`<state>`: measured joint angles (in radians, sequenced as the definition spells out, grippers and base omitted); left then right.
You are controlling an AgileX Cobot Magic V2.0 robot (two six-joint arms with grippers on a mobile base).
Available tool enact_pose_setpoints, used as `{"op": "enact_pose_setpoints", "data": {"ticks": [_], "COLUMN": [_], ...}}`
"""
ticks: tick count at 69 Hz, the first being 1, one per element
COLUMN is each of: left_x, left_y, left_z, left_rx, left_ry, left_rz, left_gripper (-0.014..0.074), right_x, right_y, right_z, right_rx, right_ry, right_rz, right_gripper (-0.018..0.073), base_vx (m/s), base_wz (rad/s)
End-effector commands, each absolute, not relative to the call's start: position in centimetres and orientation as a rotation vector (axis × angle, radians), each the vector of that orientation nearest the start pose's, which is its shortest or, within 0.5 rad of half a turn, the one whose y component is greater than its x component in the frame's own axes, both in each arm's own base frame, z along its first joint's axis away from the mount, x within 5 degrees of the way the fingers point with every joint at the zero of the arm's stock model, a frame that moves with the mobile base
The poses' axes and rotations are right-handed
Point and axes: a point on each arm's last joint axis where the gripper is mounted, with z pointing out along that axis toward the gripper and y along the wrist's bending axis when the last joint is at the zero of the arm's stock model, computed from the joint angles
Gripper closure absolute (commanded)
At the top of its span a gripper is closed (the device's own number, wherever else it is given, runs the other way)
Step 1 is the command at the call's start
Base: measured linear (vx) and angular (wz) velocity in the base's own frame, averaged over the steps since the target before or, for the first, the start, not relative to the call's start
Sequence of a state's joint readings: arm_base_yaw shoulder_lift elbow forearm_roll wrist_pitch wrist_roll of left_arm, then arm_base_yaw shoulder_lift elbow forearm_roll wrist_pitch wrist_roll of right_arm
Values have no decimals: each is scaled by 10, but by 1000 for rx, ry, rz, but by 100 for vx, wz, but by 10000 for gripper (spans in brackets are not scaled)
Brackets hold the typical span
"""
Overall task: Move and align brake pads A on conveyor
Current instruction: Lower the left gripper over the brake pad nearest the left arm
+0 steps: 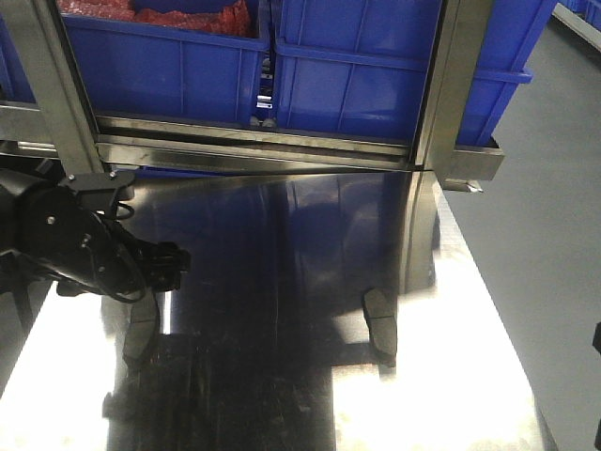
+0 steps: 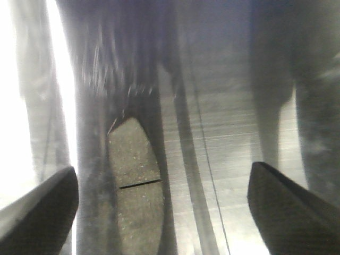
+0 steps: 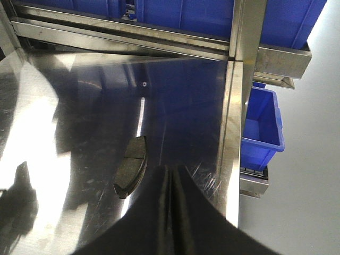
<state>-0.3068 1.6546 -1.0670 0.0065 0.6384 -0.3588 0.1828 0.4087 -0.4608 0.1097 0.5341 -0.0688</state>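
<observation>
Pad [image 2: 135,175] lies on steel table [image 2: 228,106] under L gripper [image 2: 162,172], jaws spread wide, empty; R gripper [image 3: 171,178] pinched closed, empty.

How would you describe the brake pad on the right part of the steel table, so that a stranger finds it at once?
Look at the shiny steel table in front of the blue bins. On its right half a small dark oblong brake pad lies alone. The other pad, on the left, sits under the left gripper; this one has nothing over it.
</observation>
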Motion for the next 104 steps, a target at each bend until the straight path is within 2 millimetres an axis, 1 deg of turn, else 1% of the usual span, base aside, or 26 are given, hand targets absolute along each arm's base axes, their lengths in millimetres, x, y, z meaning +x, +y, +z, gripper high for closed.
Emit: {"op": "enact_pose_setpoints", "data": {"ticks": [1, 11, 26, 47, 54, 73, 79, 97, 104], "left_x": [324, 329, 331, 333, 333, 334, 334, 335, 335], "left_y": [-103, -103, -104, -104, -105, -105, -105, -104, -103], "left_z": [224, 204, 186, 180, 174, 175, 175, 175, 175], "left_rx": [-85, -72, -100, -100, -101, -100, -99, -76, -70], "left_ry": [2675, 2739, 2802, 2811, 2827, 2816, 2815, 2810, 2811], "left_rz": [-211, -158, -138, -134, -127, -133, -132, -111, -104], "left_gripper": [4, 4, 4, 13, 32, 89, 117, 297, 354], "right_x": [86, 86, 86, 86, 86, 86, 86, 86, 86], "right_y": [20, 20, 20, 20, 20, 20, 20, 20, 20], "right_z": [307, 307, 307, 307, 307, 307, 307, 307, 307], "right_rx": [-175, -175, -175, -175, -175, -175, -175, -175, -175], "right_ry": [1867, 1867, 1867, 1867, 1867, 1867, 1867, 1867, 1867], "right_rz": [189, 189, 189, 189, 189, 189, 189, 189, 189], "right_gripper": [565, 565, 565, 565, 565, 565, 565, 565, 565], "base_vx": [0, 0, 0, 0, 0, 0, 0, 0, 0], "base_wz": [0, 0, 0, 0, 0, 0, 0, 0, 0]}}
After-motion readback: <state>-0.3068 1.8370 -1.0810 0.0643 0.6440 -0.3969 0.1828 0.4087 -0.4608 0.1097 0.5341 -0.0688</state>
